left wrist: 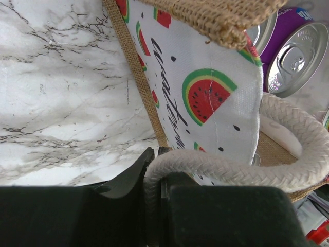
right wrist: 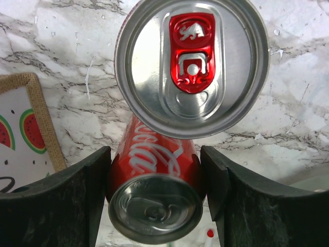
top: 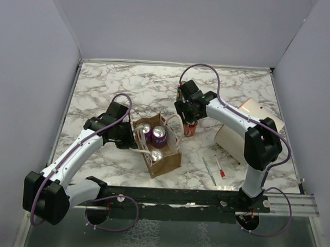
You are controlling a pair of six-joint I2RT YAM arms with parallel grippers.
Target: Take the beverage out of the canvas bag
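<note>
The canvas bag stands mid-table with three cans in it, at least two of them purple. My left gripper is at its left side, shut on a white rope handle. The left wrist view shows the bag's watermelon-print side and a purple can. My right gripper is right of the bag, around a red cola can. In the right wrist view this can sits between my fingers, silver end towards the camera. A second can top with a red tab overlaps it.
A big cream cylinder lies at the right, under the right arm. Two pens lie near the front right. A corner of the bag shows left of the right gripper. Purple walls close in the table.
</note>
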